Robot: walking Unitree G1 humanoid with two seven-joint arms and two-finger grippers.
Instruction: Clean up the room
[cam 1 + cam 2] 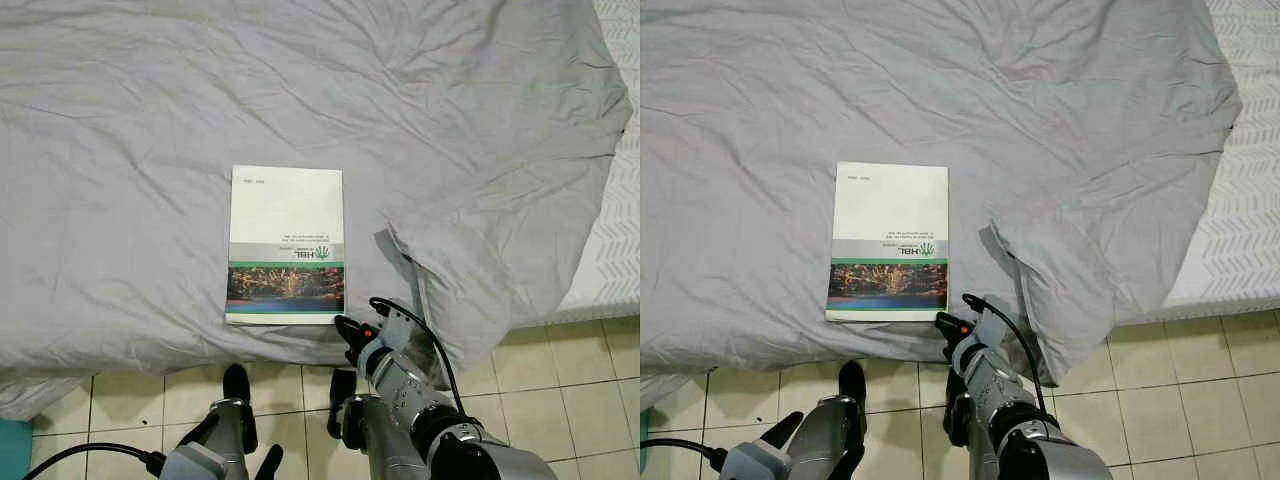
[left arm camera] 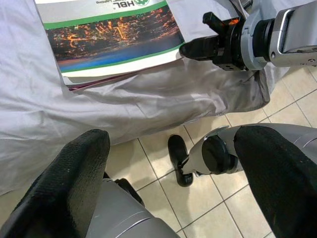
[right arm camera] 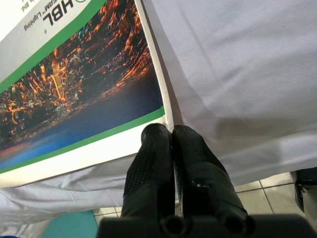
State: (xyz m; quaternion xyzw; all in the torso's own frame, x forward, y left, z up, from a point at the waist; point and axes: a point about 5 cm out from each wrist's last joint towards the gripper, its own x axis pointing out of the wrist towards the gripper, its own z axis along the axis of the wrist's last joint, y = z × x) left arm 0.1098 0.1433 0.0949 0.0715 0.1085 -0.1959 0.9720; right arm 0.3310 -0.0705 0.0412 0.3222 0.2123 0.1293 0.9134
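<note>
A thin book (image 1: pixel 287 240) with a white cover, a green stripe and a night city photo lies flat on the grey bed sheet (image 1: pixel 140 150), close to the bed's near edge. My right gripper (image 1: pixel 345 326) is shut with nothing between its fingers. Its tips (image 3: pixel 171 133) rest at the book's (image 3: pixel 74 84) near right corner, where cover meets sheet. My left gripper (image 2: pixel 173 153) is open and hangs low over the floor tiles in front of the bed, below the book's (image 2: pixel 109 34) near edge. Its wide black fingers (image 2: pixel 74 173) hold nothing.
The grey sheet folds over in a loose flap (image 1: pixel 470 270) to the right of the book. A white patterned mattress (image 1: pixel 612 240) shows beyond it. Beige floor tiles (image 1: pixel 560 370) run along the bed's front, and a teal object (image 1: pixel 12 450) sits at the lower left.
</note>
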